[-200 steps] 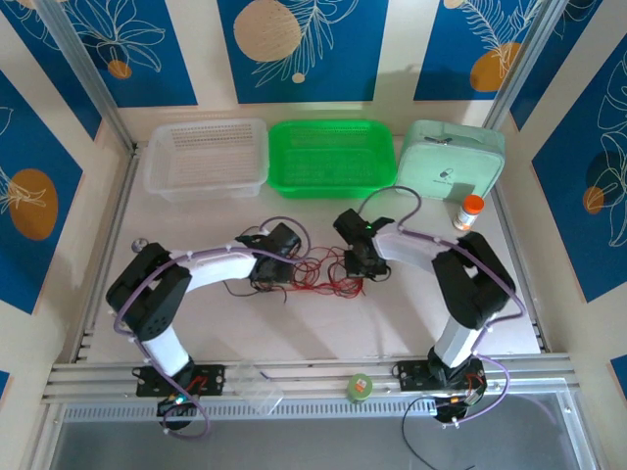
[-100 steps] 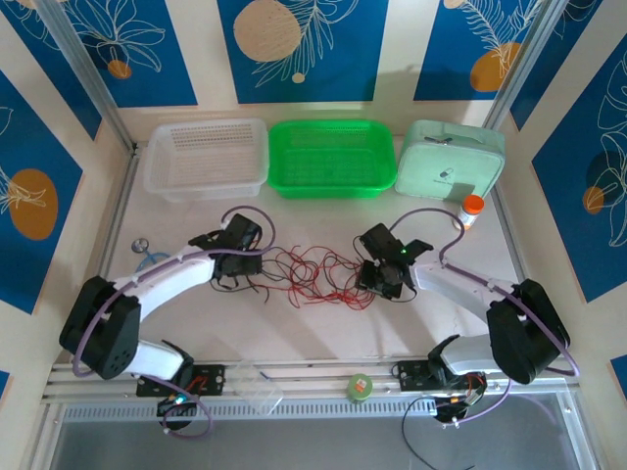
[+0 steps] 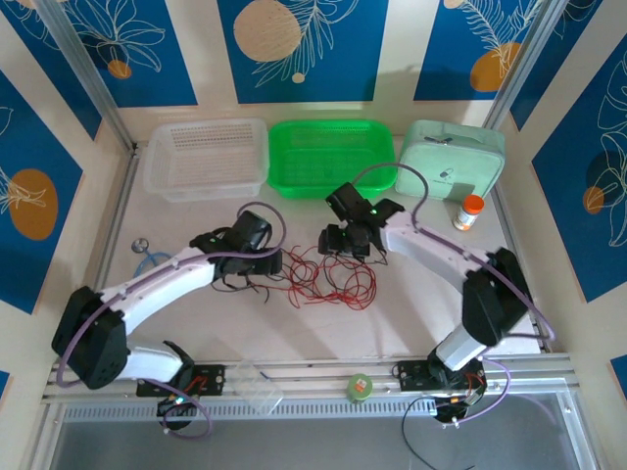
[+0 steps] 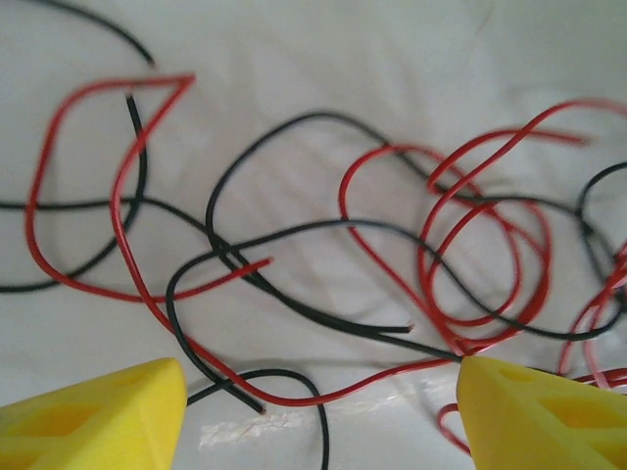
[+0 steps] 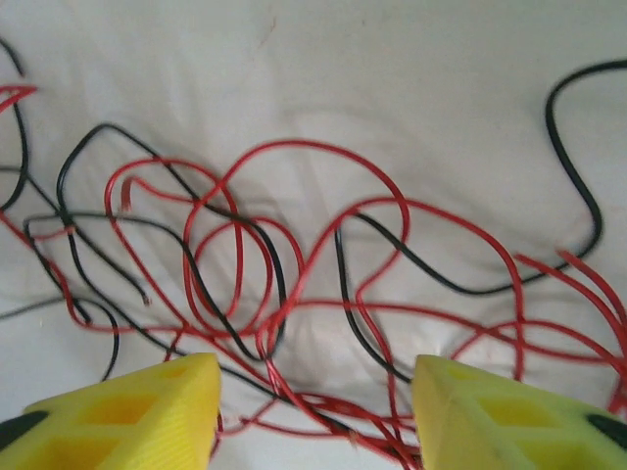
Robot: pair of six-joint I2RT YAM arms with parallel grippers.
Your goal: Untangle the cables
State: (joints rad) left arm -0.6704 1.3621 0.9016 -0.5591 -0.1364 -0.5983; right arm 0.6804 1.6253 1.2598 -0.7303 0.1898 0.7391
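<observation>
**Spread wide, gripping nothing**

We are seeing the cables point(image 3: 328, 279) lying in a loose red-and-black tangle on the white table point(image 3: 411, 313), near its middle, in front of the green basket point(image 3: 333, 157). We are holding the left pincer point(image 3: 266, 262) released at the tangle's left edge and the right pincer point(image 3: 338, 241) released at its far edge; wires are passing beneath both pairs of yellow fingers point(image 4: 108, 411).

Nothing legible is showing up anywhere right now. The mint-green zippered soft case point(image 3: 452, 162) at the back of the surface point(image 3: 411, 313) is carrying a small dark mark on its lid, but it is coming through too small to read. The small white bottle with an orange cap point(image 3: 469, 212) just beside it is offering no readable label either.
</observation>
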